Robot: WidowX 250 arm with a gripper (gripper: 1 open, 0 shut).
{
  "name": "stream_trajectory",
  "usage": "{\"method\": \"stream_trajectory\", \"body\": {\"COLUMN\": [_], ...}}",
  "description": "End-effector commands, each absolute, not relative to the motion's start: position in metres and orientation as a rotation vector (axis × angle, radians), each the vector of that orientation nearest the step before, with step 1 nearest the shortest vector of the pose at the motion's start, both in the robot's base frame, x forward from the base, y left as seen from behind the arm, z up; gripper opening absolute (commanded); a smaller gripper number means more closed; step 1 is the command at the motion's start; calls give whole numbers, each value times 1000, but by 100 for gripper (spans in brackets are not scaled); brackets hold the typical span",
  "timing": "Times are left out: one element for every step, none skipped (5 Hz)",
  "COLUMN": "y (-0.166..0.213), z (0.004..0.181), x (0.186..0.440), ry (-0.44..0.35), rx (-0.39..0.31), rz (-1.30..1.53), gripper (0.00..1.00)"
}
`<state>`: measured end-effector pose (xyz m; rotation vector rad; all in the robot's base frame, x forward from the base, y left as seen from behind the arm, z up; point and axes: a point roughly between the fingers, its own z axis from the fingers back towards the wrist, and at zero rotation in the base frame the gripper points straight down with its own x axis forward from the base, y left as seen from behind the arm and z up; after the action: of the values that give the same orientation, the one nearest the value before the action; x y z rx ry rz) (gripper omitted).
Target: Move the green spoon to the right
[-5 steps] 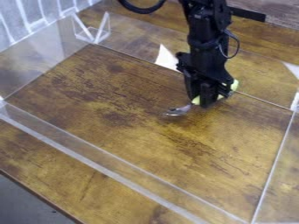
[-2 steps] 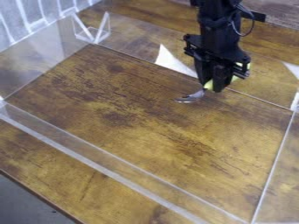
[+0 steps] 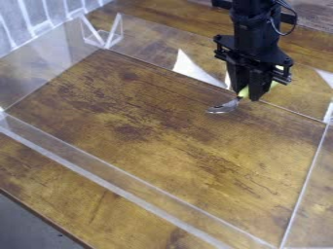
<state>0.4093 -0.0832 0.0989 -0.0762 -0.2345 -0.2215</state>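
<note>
Since the earlier frame, the gripper [image 3: 247,90] has been carried up and toward the right side of the wooden surface [image 3: 130,117], and the green spoon [image 3: 232,100] has been taken along with it. The spoon is pinched by its yellow-green handle between the pressed-together fingers, its long axis tilted so that the silver bowl hangs down and to the left of the gripper, just above the surface. Further travel to the right appears to be required, with the clear wall [image 3: 306,195] near on that side.
</note>
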Motion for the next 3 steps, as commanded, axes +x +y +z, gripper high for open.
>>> {"method": "stream_trajectory", "body": {"y": [-96, -101, -104], "z": [155, 153, 150], "x": [409, 408, 407], "ry": [-375, -373, -372], "rx": [-103, -123, -145], "rz": [-225, -214, -210], "gripper": [0, 0, 0]}}
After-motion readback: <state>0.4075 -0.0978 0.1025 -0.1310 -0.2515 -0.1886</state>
